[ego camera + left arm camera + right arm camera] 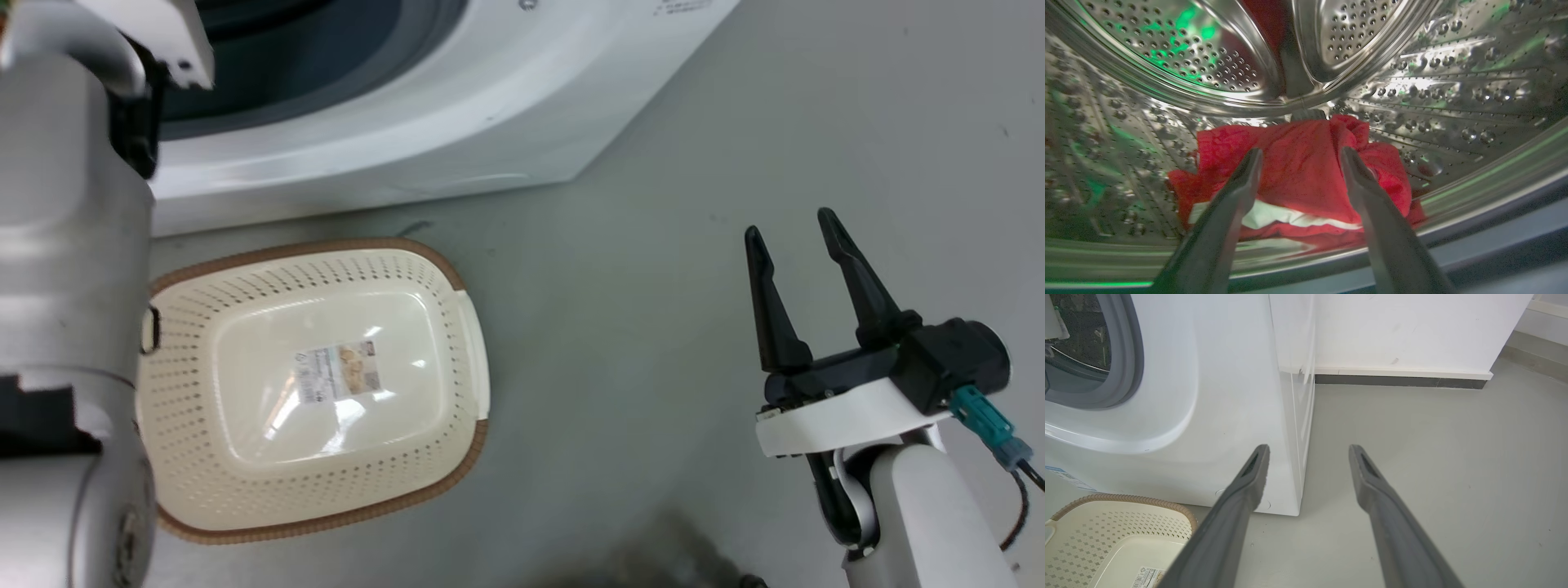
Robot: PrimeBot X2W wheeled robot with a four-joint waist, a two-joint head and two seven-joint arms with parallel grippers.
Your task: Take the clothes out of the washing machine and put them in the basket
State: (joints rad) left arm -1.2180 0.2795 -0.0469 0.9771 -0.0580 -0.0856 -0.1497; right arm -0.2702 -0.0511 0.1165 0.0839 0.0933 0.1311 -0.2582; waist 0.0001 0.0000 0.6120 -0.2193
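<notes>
The left gripper [1301, 153] is inside the drum [1188, 53] of the machine [408, 147]. Its fingers are spread wide and grasp nothing. They are aimed at the clothes [1298, 179], a red heap lying on the drum's lowest part, close behind the front lip. I cannot tell whether the tips touch the cloth yet. The wide spread seems meant to take in a thick fold, and the raised middle of the heap, above the white band [1274, 216], sits right between the fingers.

The left arm [73, 245] reaches through the porthole, so in the head view it hides the basket's left edge. The basket [457, 278] stands on the floor [637, 327] just before the machine's front, below the opening. That looks deliberate, since it keeps the carry from drum to basket short. No clothes lie in it yet.

The right gripper [788, 223] hovers over the floor well to the right of the basket, past the machine's front corner. Its fingers are parted and bare, out of the left arm's way.

The step in hand is probably the first grasp.
</notes>
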